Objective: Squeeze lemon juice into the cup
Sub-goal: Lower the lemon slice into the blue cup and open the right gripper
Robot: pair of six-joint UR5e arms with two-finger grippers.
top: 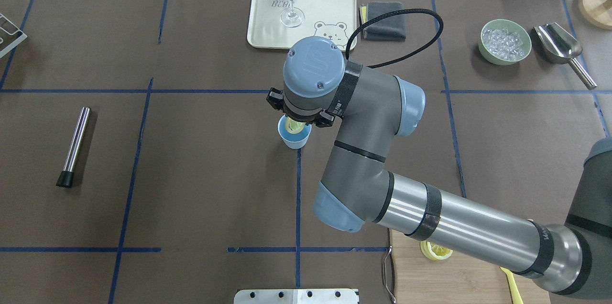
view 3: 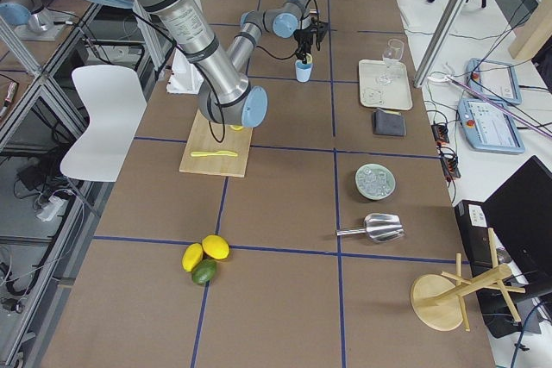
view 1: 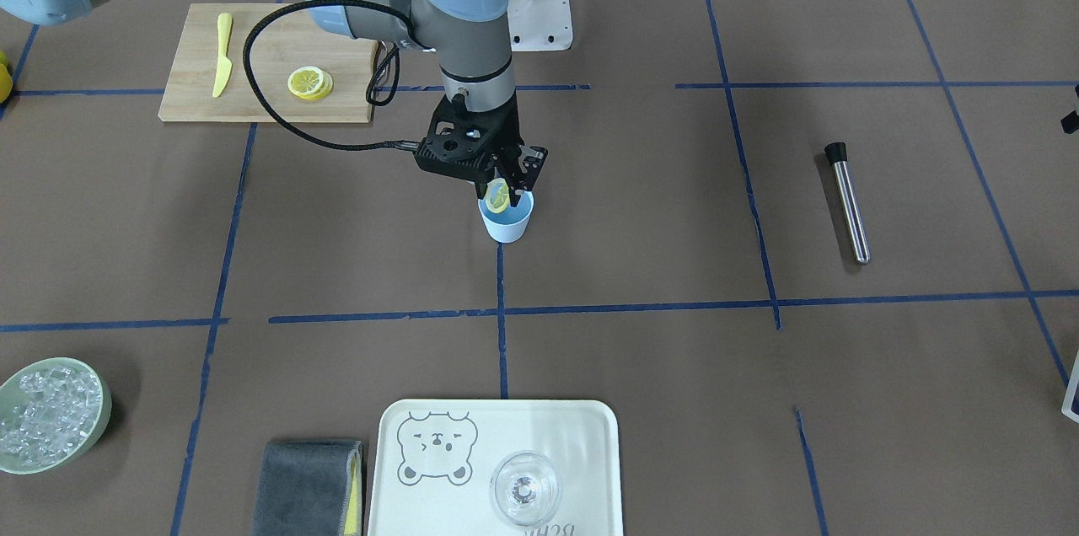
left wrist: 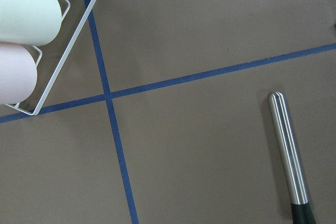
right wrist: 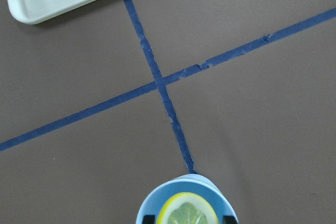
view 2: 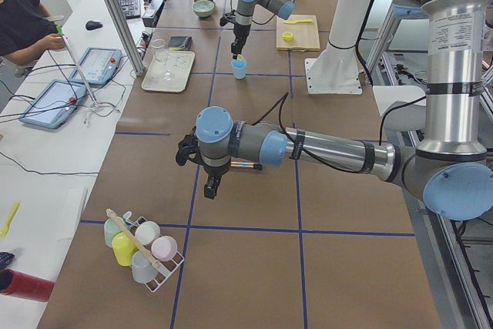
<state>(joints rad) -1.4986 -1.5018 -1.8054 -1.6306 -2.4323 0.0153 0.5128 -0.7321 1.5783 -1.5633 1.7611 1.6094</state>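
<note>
My right gripper (view 1: 504, 192) is part open around the lemon slice (view 1: 498, 196) and holds it upright in the mouth of the light-blue cup (view 1: 507, 224). The cup stands near the table's middle on a blue tape line. In the right wrist view the slice (right wrist: 188, 214) sits inside the cup's rim (right wrist: 184, 182), between my two fingertips. From overhead the wrist hides the fingers; the cup (top: 294, 139) and slice (top: 292, 124) show just below it. My left gripper (view 2: 212, 188) hangs over bare table far from the cup, and it is open.
A wooden cutting board (view 1: 270, 39) holds more lemon slices (view 1: 310, 83) and a yellow toy knife (view 1: 222, 56). A white tray (view 1: 548, 426) carries a clear glass (view 1: 524, 490). A steel muddler (view 1: 847, 203), a green ice bowl (view 1: 50, 414) and a grey cloth (view 1: 308, 485) lie around.
</note>
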